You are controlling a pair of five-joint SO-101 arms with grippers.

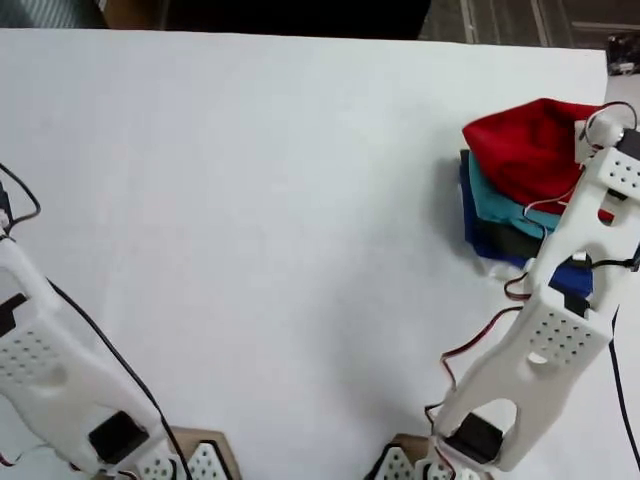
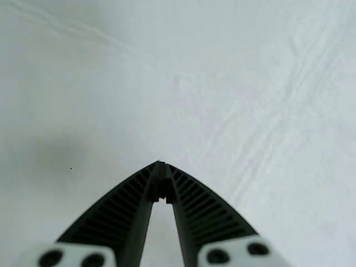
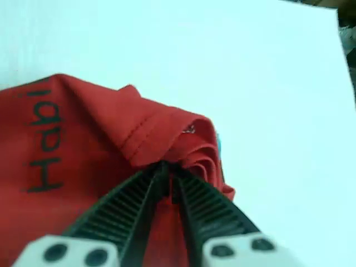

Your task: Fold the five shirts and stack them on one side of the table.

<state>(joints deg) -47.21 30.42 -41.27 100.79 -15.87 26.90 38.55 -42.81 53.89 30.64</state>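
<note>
At the lower left of the high view, the left arm (image 1: 50,370) sits over the bare white table (image 1: 250,200). Its wrist camera shows the left gripper (image 2: 160,169) with its black ribbed jaws pressed together and nothing between them, hovering over blank tabletop well away from the clothes.

On the right side, close to the table's edge, lies the stack of folded shirts. A white shirt of soft cloth is at the bottom, with a blue shirt, a dark shirt (image 1: 500,240) and then a teal shirt (image 1: 495,205) above it. On top is a red shirt (image 1: 525,145) with dark lettering, humped and not flat.

The right arm (image 1: 560,330) reaches over the pile. The right gripper (image 3: 166,167) has its jaws together, and the tips appear to pinch a bunched fold at the edge of the red shirt (image 3: 100,139).

The main risk is in that pinch. Letting go here would probably leave the top layer rumpled and its fold sprung open. Tugging to smooth it could drag the shirts beneath out of line or push the pile toward the nearby edge. Cloth snagged on the ribbed jaws could also lift away with the arm.
</note>
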